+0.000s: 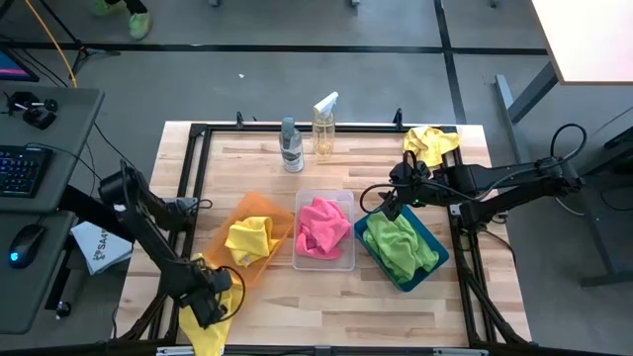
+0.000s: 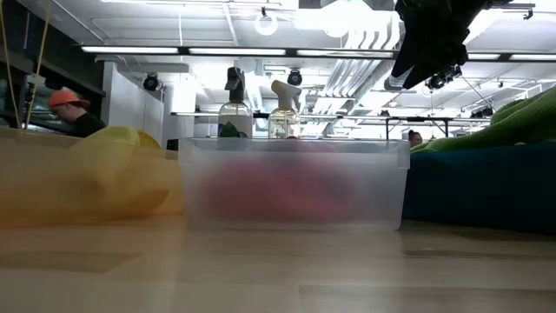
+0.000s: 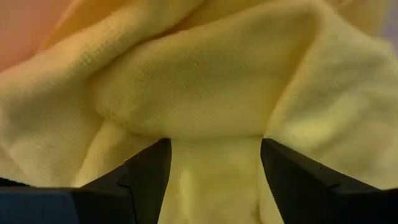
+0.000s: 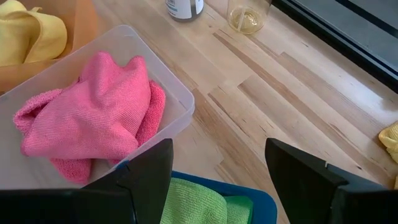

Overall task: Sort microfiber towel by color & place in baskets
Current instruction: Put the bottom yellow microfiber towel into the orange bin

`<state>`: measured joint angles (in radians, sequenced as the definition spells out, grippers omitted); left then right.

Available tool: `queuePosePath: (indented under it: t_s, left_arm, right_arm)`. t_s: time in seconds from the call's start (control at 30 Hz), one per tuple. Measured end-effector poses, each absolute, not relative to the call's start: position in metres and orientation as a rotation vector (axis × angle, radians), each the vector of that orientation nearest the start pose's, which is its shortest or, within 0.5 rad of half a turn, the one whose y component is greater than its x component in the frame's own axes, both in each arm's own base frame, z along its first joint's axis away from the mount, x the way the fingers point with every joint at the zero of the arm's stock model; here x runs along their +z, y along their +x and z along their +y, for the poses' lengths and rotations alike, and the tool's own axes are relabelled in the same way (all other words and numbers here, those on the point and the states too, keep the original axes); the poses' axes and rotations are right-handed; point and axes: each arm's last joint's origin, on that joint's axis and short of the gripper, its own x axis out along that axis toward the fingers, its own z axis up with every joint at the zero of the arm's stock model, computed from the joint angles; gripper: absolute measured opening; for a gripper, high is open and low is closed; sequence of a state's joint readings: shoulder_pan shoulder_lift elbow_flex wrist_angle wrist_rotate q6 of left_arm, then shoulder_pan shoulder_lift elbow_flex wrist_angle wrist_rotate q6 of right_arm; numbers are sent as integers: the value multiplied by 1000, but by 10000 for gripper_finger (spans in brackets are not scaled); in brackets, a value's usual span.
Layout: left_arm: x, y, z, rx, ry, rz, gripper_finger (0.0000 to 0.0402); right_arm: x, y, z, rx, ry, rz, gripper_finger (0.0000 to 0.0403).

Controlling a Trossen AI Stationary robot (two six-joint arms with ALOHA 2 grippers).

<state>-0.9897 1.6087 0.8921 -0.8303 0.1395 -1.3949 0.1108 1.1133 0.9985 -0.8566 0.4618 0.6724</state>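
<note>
My left gripper [image 1: 213,297] is open at the table's near left corner, low over a loose yellow towel [image 1: 205,334] that lies partly over the near edge. In the left wrist view this towel [image 3: 205,81] fills the picture. My right gripper [image 1: 391,203] is open and holds nothing, hovering over the far left corner of the teal basket [image 1: 432,265], which holds green towels [image 1: 401,247]. The orange basket [image 1: 259,206] holds a yellow towel [image 1: 250,239]. The clear basket [image 1: 346,198] holds a pink towel [image 4: 93,112]. Another yellow towel [image 1: 430,144] lies at the far right corner. My left gripper [image 3: 214,143] comes at the loose yellow towel from above with its fingers [image 3: 149,168] spread on either side of a strip of cloth [image 3: 214,180] below a thick fold. Whether the fingertips touch the cloth, I cannot tell. The towel lies slack on the table.
Two clear spray bottles [image 1: 292,146] [image 1: 324,124] stand near the table's far edge, behind the baskets. A dark frame [image 1: 198,133] runs around the tabletop. Bare wood shows between the bottles and the baskets, and along the near edge right of my left gripper.
</note>
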Motion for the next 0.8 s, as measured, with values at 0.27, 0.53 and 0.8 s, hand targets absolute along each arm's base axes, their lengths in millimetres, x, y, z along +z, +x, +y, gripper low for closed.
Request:
queuePosePath:
  t_s: [0.27,0.53,0.8]
  left_arm:
    - [138,146,-229,195,-422,1693,172]
    - [158,159,-231,-40,-505,1612,11]
    - [243,174,-183,-401,-660,1335,2]
  right_arm:
    - [295,207,10,-615,341,779,252]
    - [295,207,10,-605,316,786,252]
    - [295,207,10,-610,313,784,252]
